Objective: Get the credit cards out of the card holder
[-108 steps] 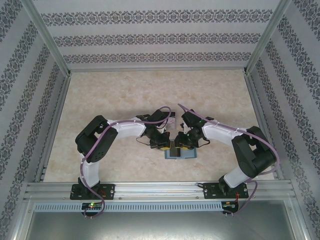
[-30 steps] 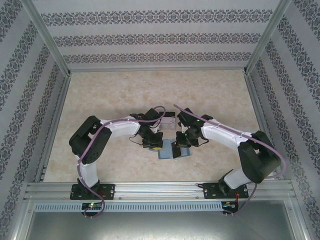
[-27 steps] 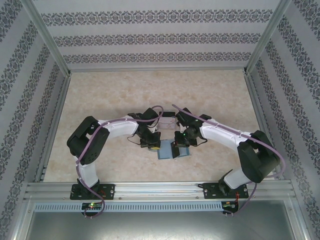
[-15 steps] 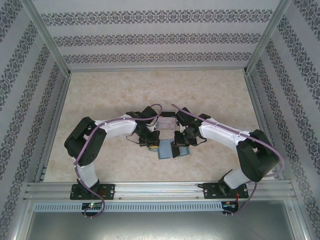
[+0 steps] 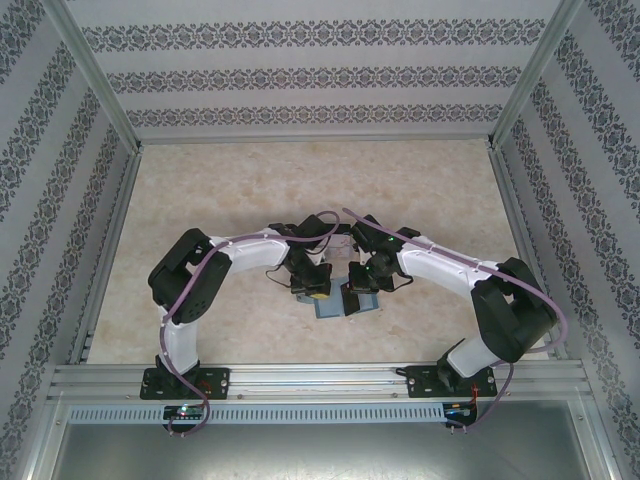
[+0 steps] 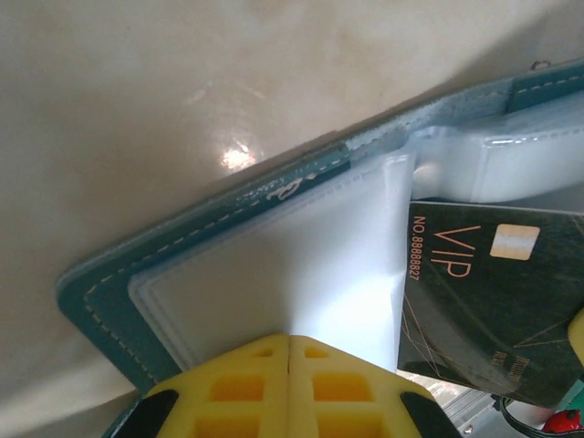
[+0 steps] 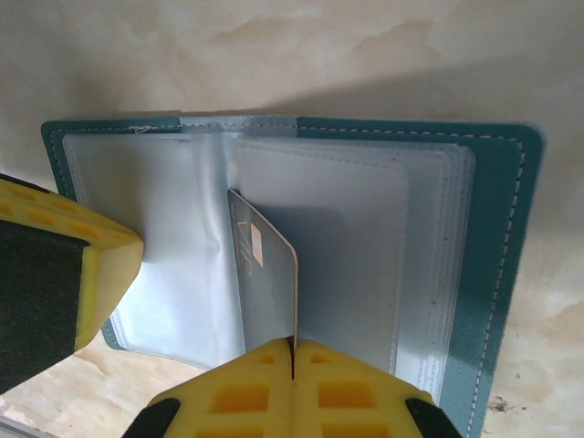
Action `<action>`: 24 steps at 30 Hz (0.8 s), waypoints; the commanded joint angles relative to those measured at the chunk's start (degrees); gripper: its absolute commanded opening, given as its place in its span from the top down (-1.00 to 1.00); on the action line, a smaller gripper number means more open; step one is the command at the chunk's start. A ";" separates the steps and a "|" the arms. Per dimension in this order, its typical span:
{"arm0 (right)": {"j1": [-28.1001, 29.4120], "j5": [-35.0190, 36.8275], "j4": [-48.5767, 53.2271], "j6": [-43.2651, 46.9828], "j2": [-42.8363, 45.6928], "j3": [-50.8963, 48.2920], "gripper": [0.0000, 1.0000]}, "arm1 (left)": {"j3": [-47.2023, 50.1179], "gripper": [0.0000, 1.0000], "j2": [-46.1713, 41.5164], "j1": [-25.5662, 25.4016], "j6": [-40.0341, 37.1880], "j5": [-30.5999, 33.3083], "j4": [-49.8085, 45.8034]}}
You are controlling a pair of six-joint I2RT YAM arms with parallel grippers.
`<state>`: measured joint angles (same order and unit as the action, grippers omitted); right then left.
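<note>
The card holder (image 7: 493, 274) lies open on the surface (image 7: 274, 55), toward 6 o'clock of its middle. One dark card (image 7: 265, 274) stands on edge over the sleeves, pinched by the right fingers (image 7: 356, 383) and seemingly mostly drawn out. The left fingers (image 6: 228, 388), pressed together, bear on the holder's 9 o'clock side. Setting the card aside, and any others, looks left to do.

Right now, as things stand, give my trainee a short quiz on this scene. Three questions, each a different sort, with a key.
1. True or false: the card holder is folded shut.
2. What is the right gripper pinching? A) the dark credit card B) a coin C) nothing
3. Fill in: the big word printed on the dark credit card is ___.
Key: 1 false, it lies open. 2 A. 3 VIP.
</note>
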<state>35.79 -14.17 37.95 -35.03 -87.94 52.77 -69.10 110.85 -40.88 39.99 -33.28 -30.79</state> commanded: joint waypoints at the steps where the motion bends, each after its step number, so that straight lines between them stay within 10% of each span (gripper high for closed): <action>1: 0.42 0.53 0.63 -0.37 -1.11 0.31 1.00 | -1.07 0.92 2.48 -0.95 0.90 0.40 -0.31; 24: -0.45 -6.05 -6.15 -3.35 -0.34 -2.63 0.61 | -2.96 0.93 3.63 -1.81 1.63 -0.49 0.90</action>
<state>35.75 -17.65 34.11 -36.84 -87.94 51.33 -72.14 113.47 -42.00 41.08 -35.09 -30.00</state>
